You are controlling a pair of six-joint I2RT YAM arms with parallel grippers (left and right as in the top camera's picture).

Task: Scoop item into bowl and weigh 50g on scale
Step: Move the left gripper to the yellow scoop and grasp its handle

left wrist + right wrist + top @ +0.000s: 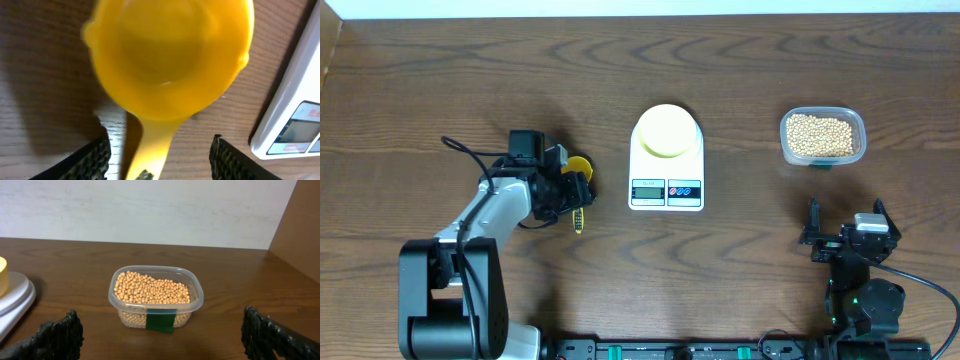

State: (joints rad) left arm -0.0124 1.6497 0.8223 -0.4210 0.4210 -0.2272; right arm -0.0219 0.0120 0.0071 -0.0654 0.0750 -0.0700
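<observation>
Left wrist: glossy round yellow scoop, handle between parted ribbed left claw, seemingly untouched; right claw wide.

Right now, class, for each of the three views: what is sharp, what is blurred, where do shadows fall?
Left wrist view: the scoop looms close and soft-focused, a dark shadow on the table to its left. Right wrist view: the beans are crisp, the near fingers blurred. Overhead view: even light, the scale sharp.

Overhead cam looks straight down on the table. Left wrist cam sits close above the yellow scoop, while the right wrist cam looks level at the clear tub from further back. Both wrist views catch an edge of the scale.
</observation>
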